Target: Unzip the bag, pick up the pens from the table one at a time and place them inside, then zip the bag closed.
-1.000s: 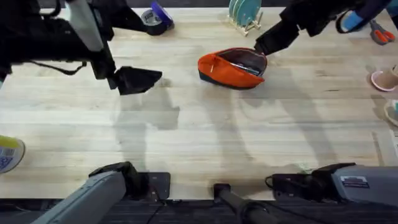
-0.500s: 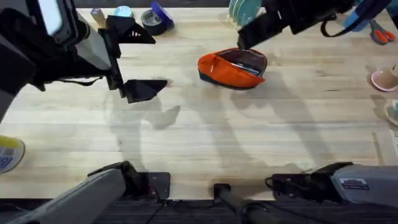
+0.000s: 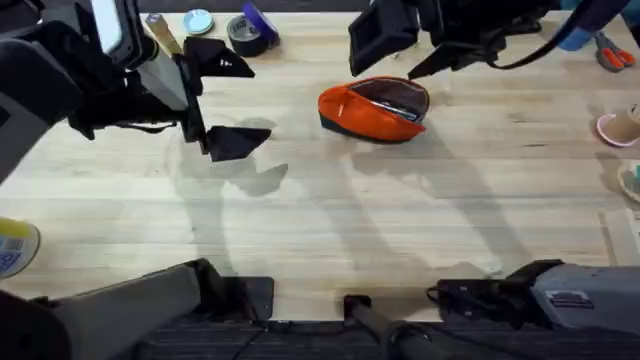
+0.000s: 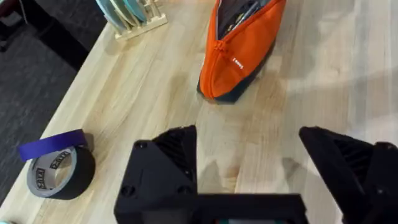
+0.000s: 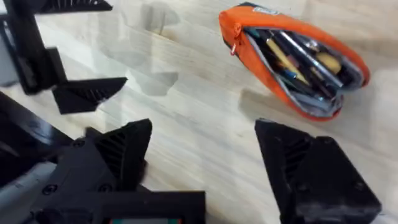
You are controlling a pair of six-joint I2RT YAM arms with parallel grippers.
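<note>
The orange bag (image 3: 372,108) lies on the table (image 3: 330,220) at the back middle, its zipper open and its mouth gaping. In the right wrist view the bag (image 5: 249,31) shows several pens (image 5: 292,53) inside. My right gripper (image 3: 405,50) hovers open just behind the bag, holding nothing; its fingers (image 5: 305,168) frame bare wood. My left gripper (image 3: 235,100) hangs open to the left of the bag, a hand's width away, also holding nothing. In the left wrist view the bag (image 4: 239,59) lies ahead of the spread fingers (image 4: 168,168).
A roll of dark tape (image 3: 245,30) and a small round lid (image 3: 198,20) sit at the back left. A rack of plates (image 3: 392,22) stands behind the bag. Scissors (image 3: 612,52) and a pink cup (image 3: 618,125) are at the right edge.
My right gripper has left the bag's right end and moved left. The left arm has come down and turned, with both its fingers still spread. The bag has not moved.
</note>
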